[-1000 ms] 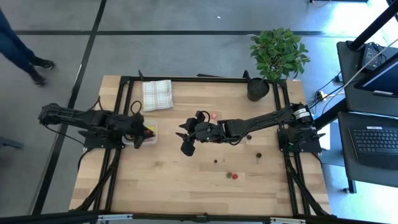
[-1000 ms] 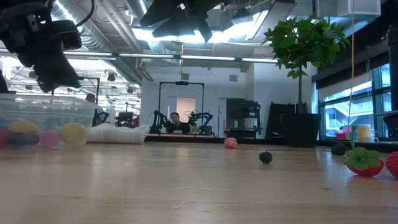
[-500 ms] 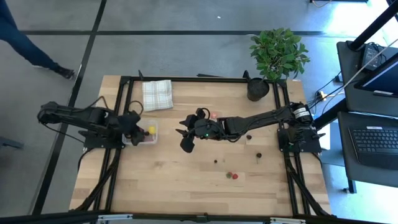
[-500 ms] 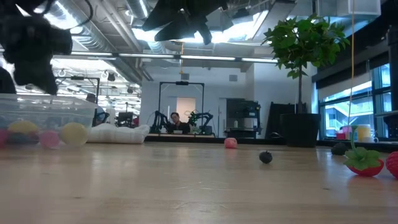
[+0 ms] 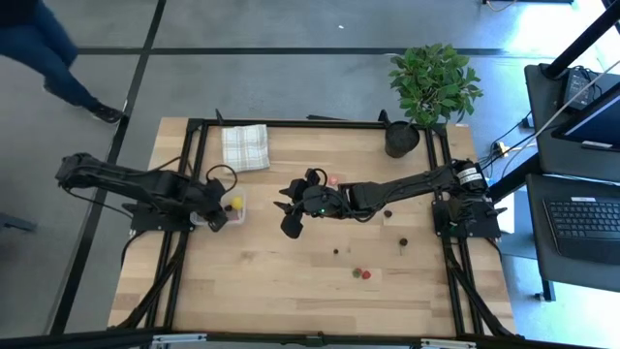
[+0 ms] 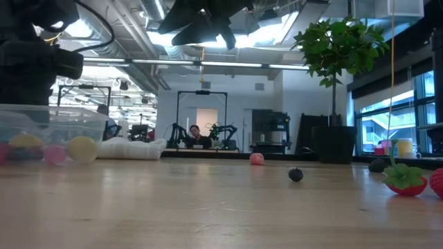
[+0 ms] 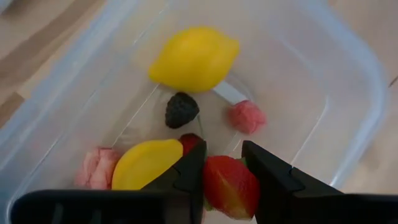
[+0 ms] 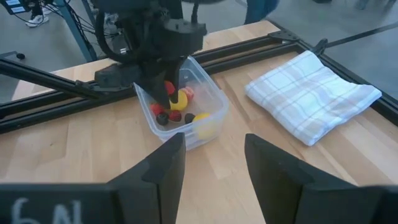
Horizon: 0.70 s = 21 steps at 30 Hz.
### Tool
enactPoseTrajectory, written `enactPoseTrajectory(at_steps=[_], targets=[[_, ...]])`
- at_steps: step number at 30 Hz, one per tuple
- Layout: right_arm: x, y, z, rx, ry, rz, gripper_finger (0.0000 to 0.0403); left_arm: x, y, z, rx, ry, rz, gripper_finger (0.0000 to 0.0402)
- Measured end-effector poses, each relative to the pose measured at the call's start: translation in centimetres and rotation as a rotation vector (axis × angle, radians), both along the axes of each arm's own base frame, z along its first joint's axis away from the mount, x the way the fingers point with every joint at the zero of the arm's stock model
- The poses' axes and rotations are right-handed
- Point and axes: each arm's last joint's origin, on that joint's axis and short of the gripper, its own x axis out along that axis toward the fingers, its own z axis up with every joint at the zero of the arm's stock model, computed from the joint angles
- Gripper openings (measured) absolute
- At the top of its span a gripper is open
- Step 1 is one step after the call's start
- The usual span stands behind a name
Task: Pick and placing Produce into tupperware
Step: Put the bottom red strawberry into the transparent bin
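Left hand point(image 7: 222, 168) over tupperware point(image 7: 348, 81), fingers pinching strawberry point(image 7: 230, 186) (red); right hand point(image 8: 211, 165) apart, mid-table

Overhead camera: looking straight down, taking in the whole table point(image 5: 291, 281) and both arms. Table-level camera: sitting at the tabletop, looking level across it into the room. Left wrist camera: peering closely down into the container point(image 7: 323, 81). Right wrist camera: looking across the table from farther off, sharing that same container point(image 8: 208, 102) and the cloth point(image 8: 311, 93).
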Motion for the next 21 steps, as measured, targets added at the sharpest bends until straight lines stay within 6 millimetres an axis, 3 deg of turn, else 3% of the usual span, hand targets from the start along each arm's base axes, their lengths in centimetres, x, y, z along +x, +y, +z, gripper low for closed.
enactPoseTrajectory(at_steps=[11, 21], targets=[[0.0, 0.0, 0.0, 0.0, 0.0, 0.0, 0.0168, 0.29, -0.08, -0.35, -0.007, 0.04, -0.01, 0.008], [0.0, 0.0, 0.0, 0.0, 0.0, 0.0, 0.0168, 0.29, -0.08, -0.36, -0.006, 0.04, -0.012, 0.0132]])
